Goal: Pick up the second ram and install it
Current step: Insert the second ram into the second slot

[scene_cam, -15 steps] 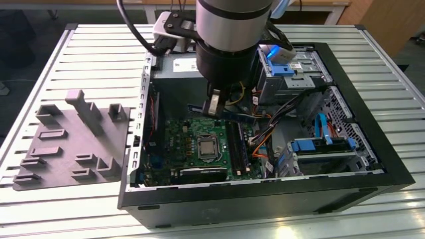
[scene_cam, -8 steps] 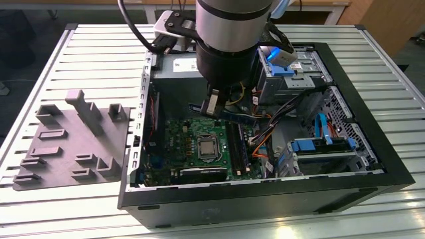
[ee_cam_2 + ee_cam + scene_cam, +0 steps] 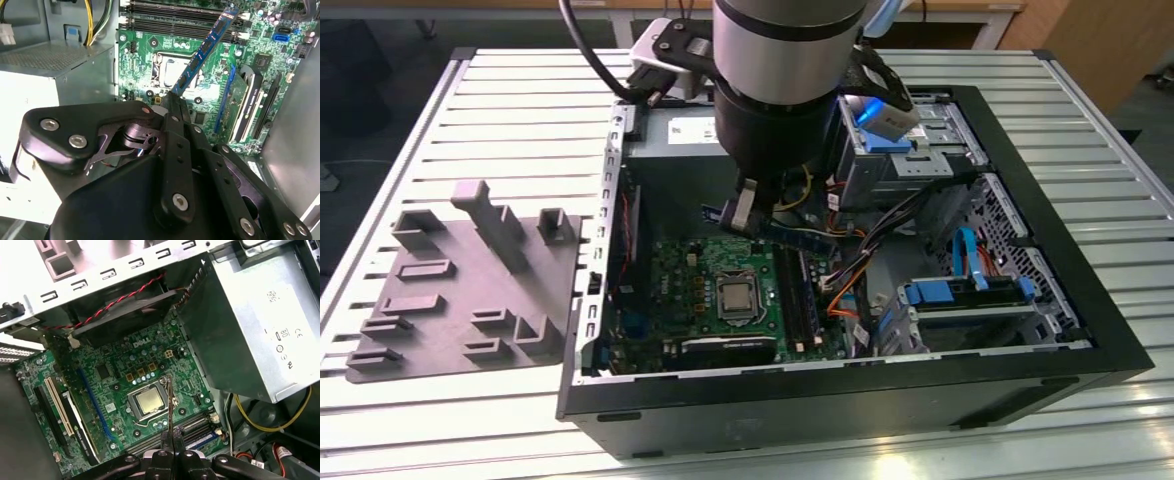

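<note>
The surface (image 3: 507,90) is a bench top of pale ribbed metal slats. An open computer case (image 3: 854,400) lies on it on its side, black-walled, with its inside facing up. On the slats just outside the case, at the exterior view's left, sits a grey tray (image 3: 440,300) with upright blocks. Beyond the far edge of the surface, past the case, the room shows a wooden panel (image 3: 1107,40) and a dark floor.

The arm reaches down into the case, and the gripper (image 3: 754,215) hangs above the green motherboard (image 3: 694,290) on the case floor. Its fingers (image 3: 176,130) are pinching the second ram (image 3: 205,50) by one end. The stick juts out from them, tilted, in the air inside the case. It is clear of the board, over the area between the processor socket (image 3: 149,402) and the long black memory slots (image 3: 170,15). A grey power supply (image 3: 250,330) fills the case corner nearby.
</note>
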You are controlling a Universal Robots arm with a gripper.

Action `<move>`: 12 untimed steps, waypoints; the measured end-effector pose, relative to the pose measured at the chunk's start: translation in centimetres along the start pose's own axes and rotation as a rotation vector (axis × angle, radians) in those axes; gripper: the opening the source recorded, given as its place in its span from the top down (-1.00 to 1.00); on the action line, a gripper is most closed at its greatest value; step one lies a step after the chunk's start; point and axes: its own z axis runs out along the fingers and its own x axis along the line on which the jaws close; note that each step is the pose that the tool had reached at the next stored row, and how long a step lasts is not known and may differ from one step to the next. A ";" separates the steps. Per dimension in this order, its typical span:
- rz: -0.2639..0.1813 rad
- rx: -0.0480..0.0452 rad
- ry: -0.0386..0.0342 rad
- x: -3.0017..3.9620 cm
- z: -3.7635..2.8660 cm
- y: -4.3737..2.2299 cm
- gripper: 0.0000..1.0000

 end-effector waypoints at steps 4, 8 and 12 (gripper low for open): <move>0.034 0.0041 -0.0018 0.00 0.02 0.00 0.76; 0.069 0.0082 -0.0036 0.00 0.03 0.00 0.76; 0.107 0.0126 -0.0056 0.00 0.05 0.00 0.76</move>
